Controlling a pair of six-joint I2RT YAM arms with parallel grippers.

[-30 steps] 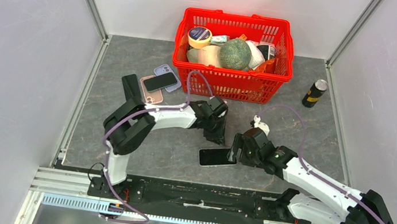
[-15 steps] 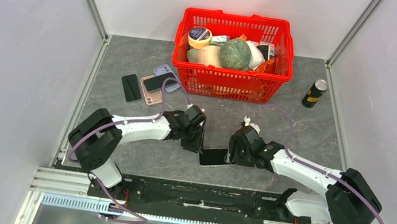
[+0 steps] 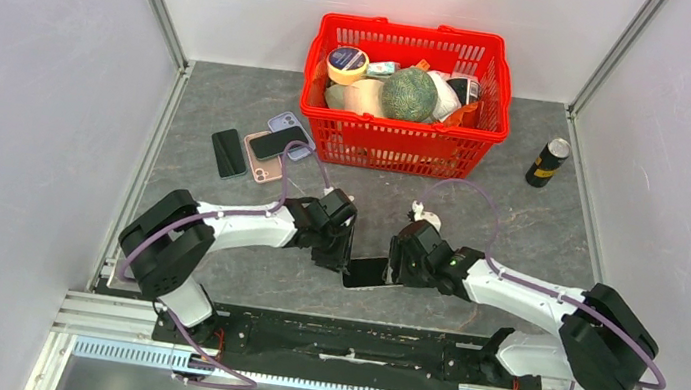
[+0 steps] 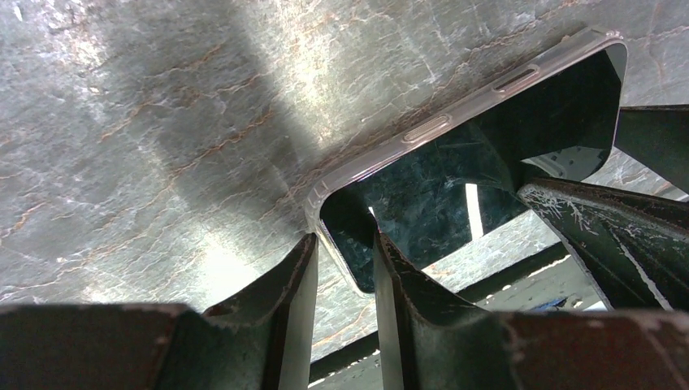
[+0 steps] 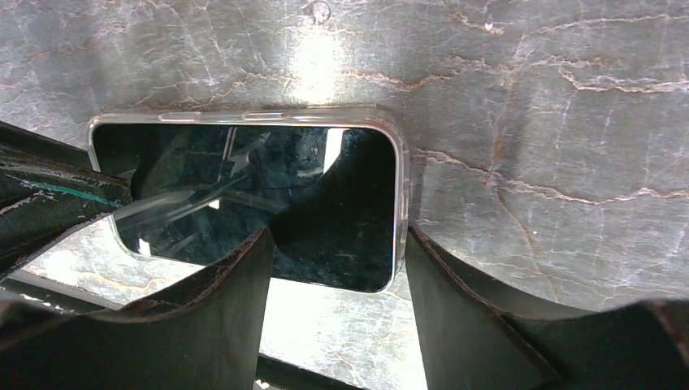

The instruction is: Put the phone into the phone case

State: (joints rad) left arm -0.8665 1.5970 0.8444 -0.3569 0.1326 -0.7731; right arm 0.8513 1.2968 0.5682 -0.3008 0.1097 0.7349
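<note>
A dark phone (image 3: pixel 367 271) lies flat on the grey table between my two grippers. A clear phone case's rim (image 4: pixel 422 130) runs round its screen edge and shows again as the case rim (image 5: pixel 244 115) in the right wrist view. My left gripper (image 3: pixel 342 255) stands open over the phone's left end. In its wrist view the gripper (image 4: pixel 345 240) has one finger outside the case corner and one over the phone's screen (image 4: pixel 455 187). My right gripper (image 3: pixel 400 263) is open over the right end, where the gripper (image 5: pixel 337 236) straddles the end of the phone (image 5: pixel 268 187).
A red basket (image 3: pixel 414 29) full of goods stands at the back. A dark can (image 3: pixel 547 162) stands to its right. At the back left lie a black phone (image 3: pixel 228 152), a pink case (image 3: pixel 262 169) and a lavender case (image 3: pixel 302 149) with another phone on them.
The left arm swung toward the near edge and came to the phone's left end. The right gripper followed leftward with narrower jaws, and the phone slid slightly left.
</note>
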